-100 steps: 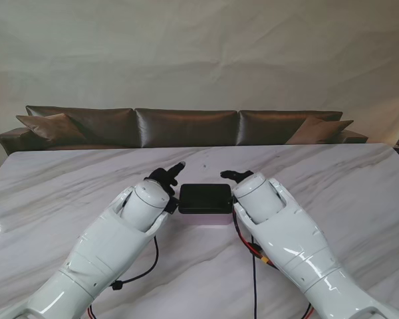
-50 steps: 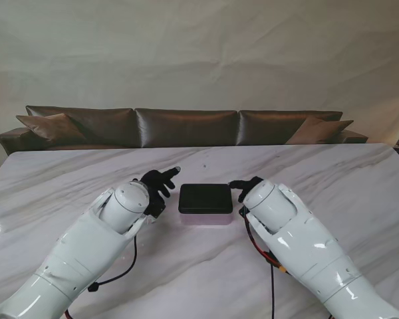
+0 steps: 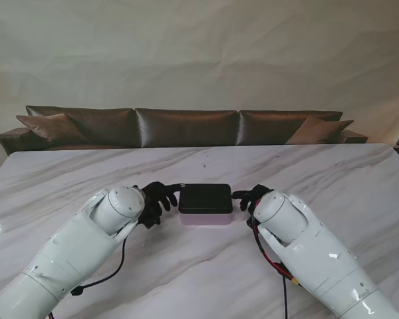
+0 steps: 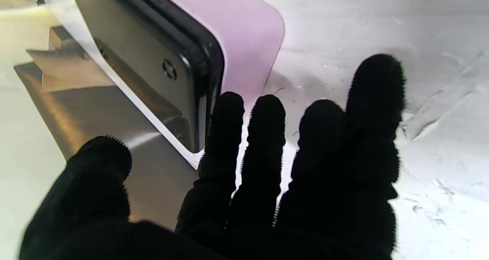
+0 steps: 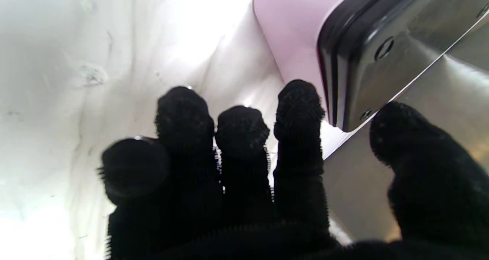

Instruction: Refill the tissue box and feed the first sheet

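Evidently the tissue box (image 3: 205, 201) was lidded, no refill or sheet visible; left hand (image 3: 155, 200) and right hand (image 3: 253, 197) flanked it, fingers spread, empty.

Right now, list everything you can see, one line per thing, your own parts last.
tissue box: one, pink body with a glossy black lid, lying in the middle of the table between the two hands.
table: one, white marble with grey veins, spanning the whole width of the stand view.
sofa: one, dark brown leather with cushions at both ends, behind the far edge of the table.
backdrop: one, creased beige cloth, behind the sofa.
cables: black and red, trailing on the table by both forearms.
left hand: one, black glove on a white arm, fingers spread, at the box's left end.
right hand: one, black glove on a white arm, fingers spread, at the box's right end.
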`<state>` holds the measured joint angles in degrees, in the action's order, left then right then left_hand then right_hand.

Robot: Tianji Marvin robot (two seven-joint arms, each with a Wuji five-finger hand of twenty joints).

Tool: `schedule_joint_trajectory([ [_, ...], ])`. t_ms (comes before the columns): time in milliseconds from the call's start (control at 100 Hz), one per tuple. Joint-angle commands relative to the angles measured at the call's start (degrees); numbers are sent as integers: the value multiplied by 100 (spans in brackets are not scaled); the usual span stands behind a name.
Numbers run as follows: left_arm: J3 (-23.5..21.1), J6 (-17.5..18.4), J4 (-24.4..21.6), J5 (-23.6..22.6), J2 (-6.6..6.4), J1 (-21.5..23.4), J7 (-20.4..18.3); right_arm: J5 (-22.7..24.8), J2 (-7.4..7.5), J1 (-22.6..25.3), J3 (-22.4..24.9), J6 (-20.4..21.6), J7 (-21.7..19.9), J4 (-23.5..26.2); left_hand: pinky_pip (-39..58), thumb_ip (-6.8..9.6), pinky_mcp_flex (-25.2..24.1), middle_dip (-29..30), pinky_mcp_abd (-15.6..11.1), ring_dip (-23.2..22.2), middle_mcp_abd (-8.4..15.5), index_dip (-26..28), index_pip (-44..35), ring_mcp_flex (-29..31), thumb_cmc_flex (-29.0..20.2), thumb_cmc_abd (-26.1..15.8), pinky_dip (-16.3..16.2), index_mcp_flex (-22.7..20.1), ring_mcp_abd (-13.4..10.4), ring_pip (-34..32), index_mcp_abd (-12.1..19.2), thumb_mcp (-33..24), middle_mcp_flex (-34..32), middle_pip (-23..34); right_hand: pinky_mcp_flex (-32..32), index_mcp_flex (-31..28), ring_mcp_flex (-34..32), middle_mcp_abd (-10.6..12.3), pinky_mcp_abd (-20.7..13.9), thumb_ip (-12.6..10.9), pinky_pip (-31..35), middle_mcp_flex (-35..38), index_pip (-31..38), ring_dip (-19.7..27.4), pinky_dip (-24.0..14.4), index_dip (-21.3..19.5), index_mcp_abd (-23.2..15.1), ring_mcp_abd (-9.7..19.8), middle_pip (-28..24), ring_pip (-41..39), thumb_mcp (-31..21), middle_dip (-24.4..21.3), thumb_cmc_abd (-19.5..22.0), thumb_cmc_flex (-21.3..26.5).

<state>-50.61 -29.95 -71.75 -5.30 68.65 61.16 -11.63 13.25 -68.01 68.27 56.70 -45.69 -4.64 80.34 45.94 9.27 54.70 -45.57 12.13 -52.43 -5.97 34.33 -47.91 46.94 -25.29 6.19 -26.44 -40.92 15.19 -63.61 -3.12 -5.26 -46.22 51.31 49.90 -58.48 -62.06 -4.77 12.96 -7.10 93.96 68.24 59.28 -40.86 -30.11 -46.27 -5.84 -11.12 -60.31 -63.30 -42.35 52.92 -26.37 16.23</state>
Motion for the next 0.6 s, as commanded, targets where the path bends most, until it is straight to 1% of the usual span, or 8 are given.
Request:
schedule_joint_trajectory([
  [0, 11, 94, 29, 0, -73, -74, -170, 13, 44, 22, -13, 49, -144, 19, 6651, -43, 292, -152, -3410, -180, 407, 266, -186, 276, 88, 153, 25, 251, 382, -405, 286, 200, -60, 228, -92, -292, -379, 210, -804, 78, 401, 316, 145, -36, -118, -148, -329, -148, -230, -450, 123, 259, 85, 89],
  [120, 144, 211, 84, -51, -169, -179, -505, 31, 95, 43, -24, 222, -268, 48, 6596, -53, 201, -211, -3486, -248, 464, 302, -73, 222, 130, 163, 17, 382, 252, -415, 308, 198, 39, 218, -202, -224, -285, 230, -786, 65, 305, 223, 62, -10, -95, -128, -367, -116, -221, -384, 125, 310, 161, 236],
  [180, 186, 190, 31, -142, -206, -181, -564, 19, 114, 65, -18, 289, -318, 84, 6551, -41, 206, -247, -3589, -291, 491, 316, -22, 243, 168, 166, 7, 399, 200, -406, 332, 179, 49, 212, -257, -185, -236, 226, -776, 50, 256, 180, 19, 0, -90, -37, -400, -109, -194, -352, 107, 328, 138, 300],
  [260, 204, 117, -58, -210, -239, -169, -612, -9, 117, 84, -13, 332, -333, 115, 6537, -41, 227, -262, -3619, -310, 499, 327, -14, 269, 183, 185, 1, 406, 181, -404, 327, 175, 38, 213, -279, -160, -201, 240, -771, 30, 231, 160, 44, 6, -93, 26, -430, -106, -191, -328, 74, 350, 99, 338],
  [290, 211, 94, -72, -227, -244, -169, -620, -23, 114, 87, -14, 339, -331, 124, 6535, -40, 228, -266, -3622, -314, 499, 332, -15, 270, 181, 191, -1, 407, 182, -402, 326, 171, 34, 214, -294, -145, -181, 241, -767, 20, 218, 154, 61, 11, -94, 47, -442, -114, -191, -313, 49, 357, 61, 366],
  [340, 231, 80, -63, -264, -249, -182, -623, -42, 113, 82, -21, 362, -338, 124, 6537, -39, 242, -274, -3625, -320, 505, 346, -30, 282, 178, 202, -5, 400, 179, -400, 330, 165, 24, 219, -305, -96, -173, 256, -753, 5, 189, 144, 210, 15, -124, 220, -480, -114, -186, -302, -57, 403, -25, 370],
  [490, 334, 144, 42, -349, -257, -257, -665, -87, 113, 63, -72, 442, -368, 119, 6491, -13, 363, -327, -3738, -343, 610, 488, -175, 413, 129, 343, -9, 421, 72, -409, 413, 116, -42, 277, -341, 74, -130, 320, -761, -101, 148, 81, 392, 22, -135, 263, -538, -82, -242, -280, -340, 461, -299, 439],
  [590, 434, 240, 173, -359, -249, -329, -703, -128, 101, 41, -113, 452, -371, 85, 6432, 14, 535, -364, -3871, -337, 742, 653, -353, 591, 146, 543, -6, 416, -55, -448, 527, 77, -150, 348, -370, 194, -90, 365, -766, -190, 124, 29, 611, 21, -139, 183, -481, -77, -300, -278, -465, 500, -345, 394],
])
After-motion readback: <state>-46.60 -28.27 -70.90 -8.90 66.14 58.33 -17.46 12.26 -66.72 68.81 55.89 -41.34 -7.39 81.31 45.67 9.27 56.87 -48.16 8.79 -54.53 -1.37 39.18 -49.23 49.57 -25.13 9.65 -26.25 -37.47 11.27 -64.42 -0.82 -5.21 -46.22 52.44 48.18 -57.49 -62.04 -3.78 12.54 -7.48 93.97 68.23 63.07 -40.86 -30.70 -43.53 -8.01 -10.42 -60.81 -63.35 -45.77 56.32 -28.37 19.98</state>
